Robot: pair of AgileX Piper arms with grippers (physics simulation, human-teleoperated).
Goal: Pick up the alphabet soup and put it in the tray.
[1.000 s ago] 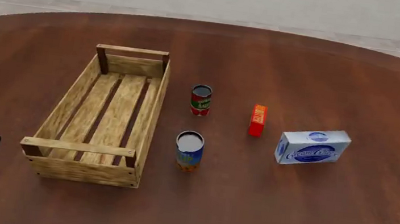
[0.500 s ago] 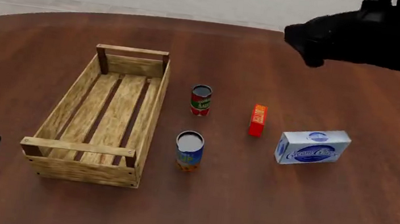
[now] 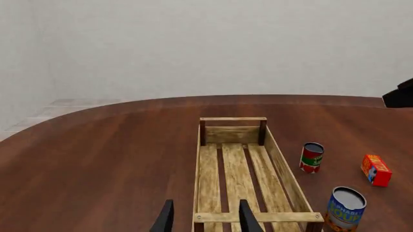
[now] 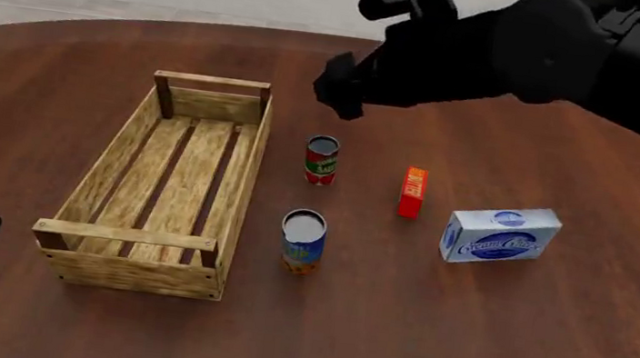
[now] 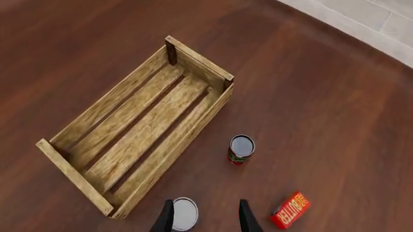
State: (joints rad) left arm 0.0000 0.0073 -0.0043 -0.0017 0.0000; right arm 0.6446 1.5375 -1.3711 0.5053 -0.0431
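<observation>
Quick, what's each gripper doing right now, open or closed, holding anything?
Left gripper: jaws open, holding nothing.
Right gripper: jaws open, holding nothing.

Blue-and-orange alphabet soup (image 4: 302,243), light-wood tray (image 4: 115,152), red-green can (image 4: 321,160), blue-white box (image 4: 500,235)

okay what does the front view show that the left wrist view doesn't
Only the front view shows the blue-and-white box and the right arm's black body reaching over the table. Only the left wrist view shows the left gripper's fingers apart. Both show the tray, alphabet soup, red-and-green can and small red box.
</observation>
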